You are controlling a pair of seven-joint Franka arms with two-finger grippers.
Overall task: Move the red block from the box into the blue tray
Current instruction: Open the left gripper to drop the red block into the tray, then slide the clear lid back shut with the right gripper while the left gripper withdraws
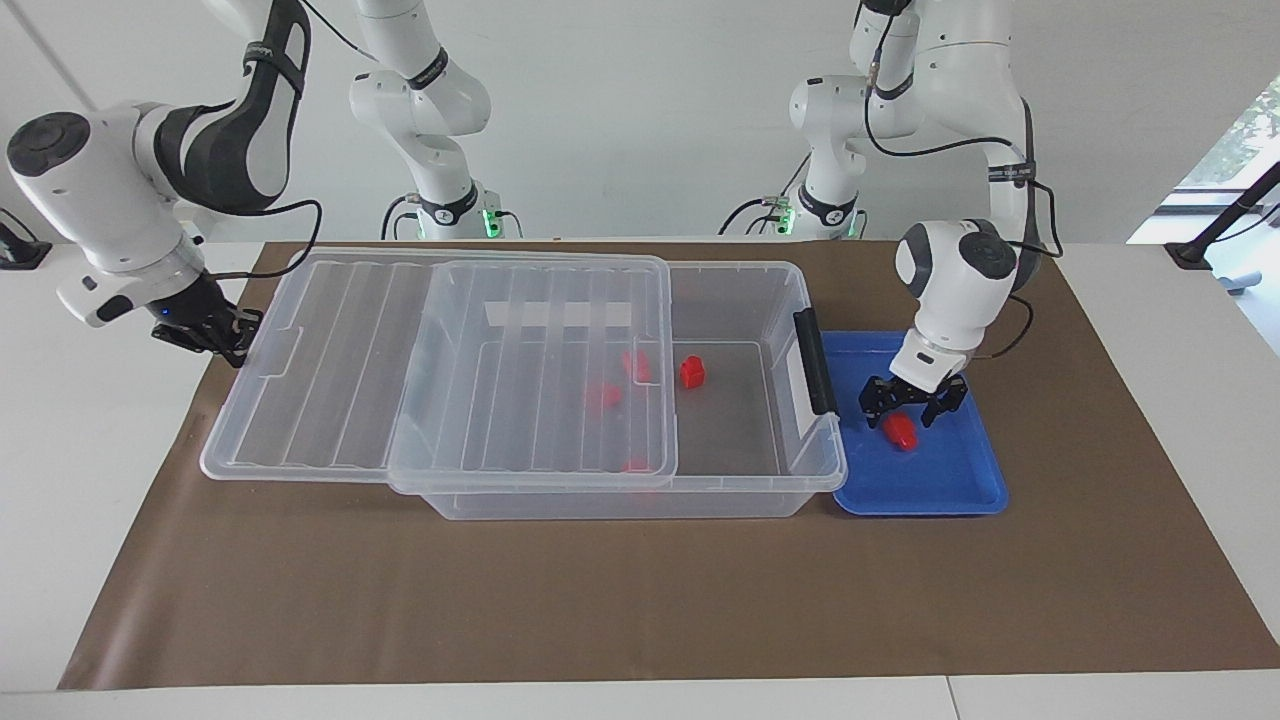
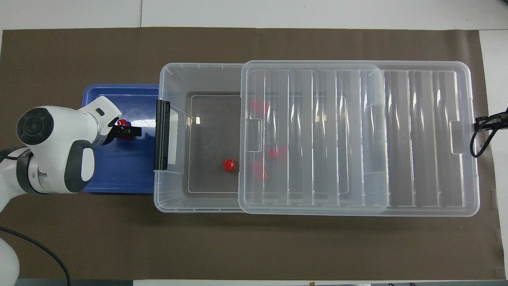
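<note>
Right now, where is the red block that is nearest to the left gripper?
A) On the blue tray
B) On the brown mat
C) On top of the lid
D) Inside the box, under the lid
A: the red block lies on the blue tray, just below the left gripper, outside the box.

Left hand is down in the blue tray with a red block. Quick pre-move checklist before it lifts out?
1. Red block lies inside the blue tray: ok.
2. Left hand open, fingers apart above the block, not gripping it: ok.
3. Block clear of the tray's rim: ok.
4. Lid slid toward the right arm's end, the box open at the tray end: ok.
5. A loose block reachable in the uncovered part of the box: ok; the others sit under the lid.
6. Right hand at the lid's outer edge; whether it grips the lid: cannot tell.
</note>
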